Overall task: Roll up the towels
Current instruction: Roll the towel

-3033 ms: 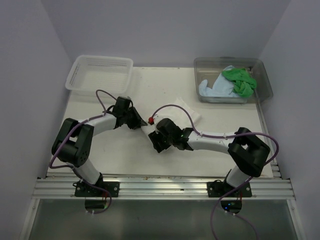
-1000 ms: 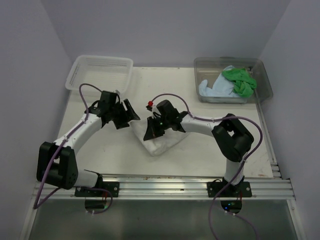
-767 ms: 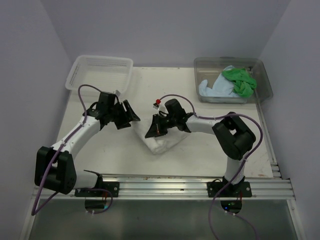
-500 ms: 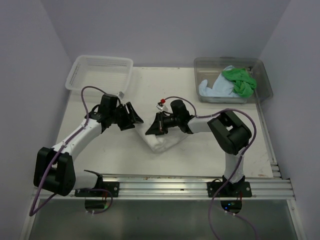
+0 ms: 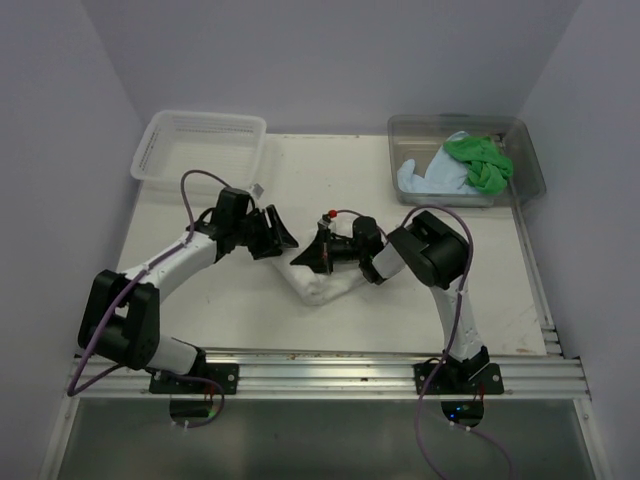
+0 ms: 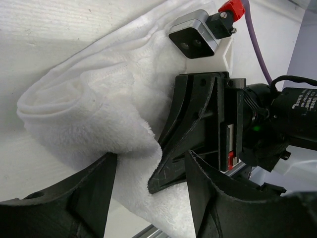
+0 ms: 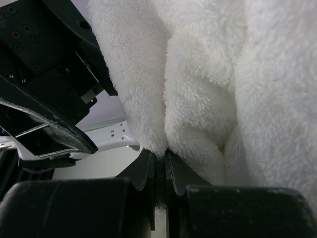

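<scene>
At table (image 5: 230, 300) centre, fluffy white towel (image 5: 325, 287), bunched, right pincer (image 5: 308, 259) pinching fold

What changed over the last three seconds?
The white towel went from lying bunched to being pinched by the right gripper. The left gripper, open, swung right toward it. Green towel and light blue towel stayed in the tub.

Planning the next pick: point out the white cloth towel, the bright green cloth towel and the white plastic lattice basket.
white cloth towel (image 5: 322, 288): top view, near end.
bright green cloth towel (image 5: 482, 160): top view, bunched middle.
white plastic lattice basket (image 5: 205, 115): top view, far rim.
</scene>
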`<state>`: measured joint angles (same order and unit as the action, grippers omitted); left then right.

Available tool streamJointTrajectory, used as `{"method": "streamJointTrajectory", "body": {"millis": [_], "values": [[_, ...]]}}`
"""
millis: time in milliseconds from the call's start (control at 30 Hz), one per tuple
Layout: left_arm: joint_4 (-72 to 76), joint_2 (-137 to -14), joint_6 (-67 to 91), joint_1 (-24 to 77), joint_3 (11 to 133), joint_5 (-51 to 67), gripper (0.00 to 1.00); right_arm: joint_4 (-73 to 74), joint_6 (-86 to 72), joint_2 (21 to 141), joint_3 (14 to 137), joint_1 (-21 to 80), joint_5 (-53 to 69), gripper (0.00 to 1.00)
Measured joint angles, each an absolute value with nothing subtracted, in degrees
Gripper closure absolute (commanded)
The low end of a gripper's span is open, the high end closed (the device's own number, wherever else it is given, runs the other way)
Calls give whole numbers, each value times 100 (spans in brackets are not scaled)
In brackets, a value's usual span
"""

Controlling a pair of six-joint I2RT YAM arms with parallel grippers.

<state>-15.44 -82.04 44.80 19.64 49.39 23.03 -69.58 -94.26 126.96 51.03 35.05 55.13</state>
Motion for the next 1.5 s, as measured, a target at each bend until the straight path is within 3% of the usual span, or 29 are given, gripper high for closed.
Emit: {"method": "streamJointTrajectory", "body": {"millis": [400,567,600,667,700,900,1067,1500], "values": [[-1293,-8840,4486,2045,5358,2388,41,-7070,-9282,12602,4954,3426,5360,100],[-1295,-9153,4488,2073,5516,2416,43,-5736,-8162,12029,4882,3424,5059,98],[-1297,-9229,4488,2080,5542,2423,43,-5225,-7747,11824,4893,3424,4919,86],[-1295,-9445,4497,2099,5607,2438,44,-3924,-6847,11356,5013,3441,4571,73],[-1293,-9557,4501,2106,5640,2449,44,-3293,-6420,11126,5105,3461,4362,63],[-1317,-9950,4495,2128,5784,2453,44,-829,-4539,9990,5614,3579,3479,34],[-1345,-10060,4475,2169,5935,2434,44,333,-3581,9666,5765,3927,2679,27],[-1376,-10116,4473,2189,5970,2434,45,1730,-2543,9142,6204,5290,325,25]]}}
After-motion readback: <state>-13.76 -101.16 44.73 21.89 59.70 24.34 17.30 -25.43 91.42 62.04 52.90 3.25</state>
